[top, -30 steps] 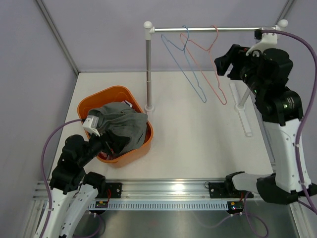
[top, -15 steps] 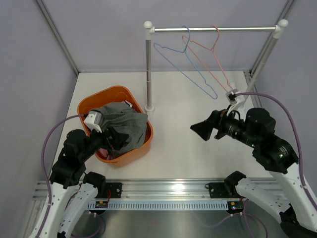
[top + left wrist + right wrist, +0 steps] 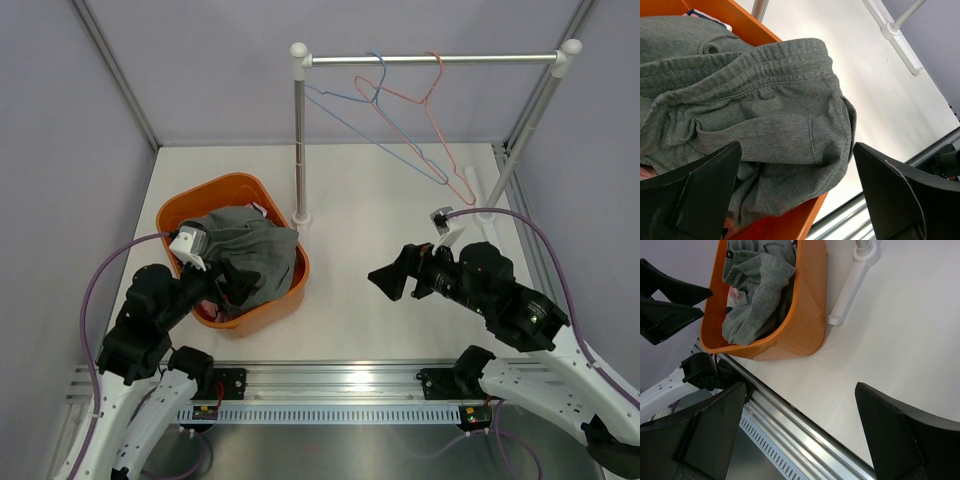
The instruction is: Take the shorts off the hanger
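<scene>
The grey shorts [image 3: 245, 250] lie bunched in the orange basket [image 3: 230, 182], off any hanger. In the left wrist view the shorts [image 3: 750, 115] spill over the basket's near rim [image 3: 785, 227]. My left gripper [image 3: 228, 283] hangs open just above that edge, jaws [image 3: 796, 150] wide with nothing between them. A blue hanger [image 3: 400, 151] and a red hanger [image 3: 447, 150] hang bare on the rail. My right gripper [image 3: 385, 283] is open and empty, well above the table right of the basket. Its own view [image 3: 800, 387] shows the shorts [image 3: 757, 285] and the basket [image 3: 805, 315].
The rack's upright post [image 3: 298, 140] stands just behind the basket, its white foot [image 3: 850, 285] on the table. A second slanted post [image 3: 525, 120] rises at the back right. An aluminium rail [image 3: 340, 380] runs along the near edge.
The right arm has come down from the rail at the back right to well above the table and moved left. Its jaws have widened. The hangers have swung. The left arm has stayed still.
</scene>
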You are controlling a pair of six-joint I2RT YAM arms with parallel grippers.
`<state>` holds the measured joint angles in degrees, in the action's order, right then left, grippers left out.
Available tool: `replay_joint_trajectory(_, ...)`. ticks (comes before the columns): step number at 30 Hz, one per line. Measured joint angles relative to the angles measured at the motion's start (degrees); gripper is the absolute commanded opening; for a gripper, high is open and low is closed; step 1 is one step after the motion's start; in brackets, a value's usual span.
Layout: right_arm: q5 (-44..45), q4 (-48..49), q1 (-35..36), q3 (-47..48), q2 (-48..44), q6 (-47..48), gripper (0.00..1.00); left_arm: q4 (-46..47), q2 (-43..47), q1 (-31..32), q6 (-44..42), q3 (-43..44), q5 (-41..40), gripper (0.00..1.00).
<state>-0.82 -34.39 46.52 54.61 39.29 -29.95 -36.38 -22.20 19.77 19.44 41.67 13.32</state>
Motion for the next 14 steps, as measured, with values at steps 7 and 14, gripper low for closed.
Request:
replay_joint_trajectory(7,1.6,3.5,0.0,-3.3,-4.0,-1.9,0.99,0.0,0.0,1.7,0.0,0.0,-1.5,0.99)
replay_joint_trajectory(14,2.6,4.7,0.0,-4.4,-8.0,-2.4,1.0,0.0,0.0,2.8,0.0,0.0,-2.5,0.99)
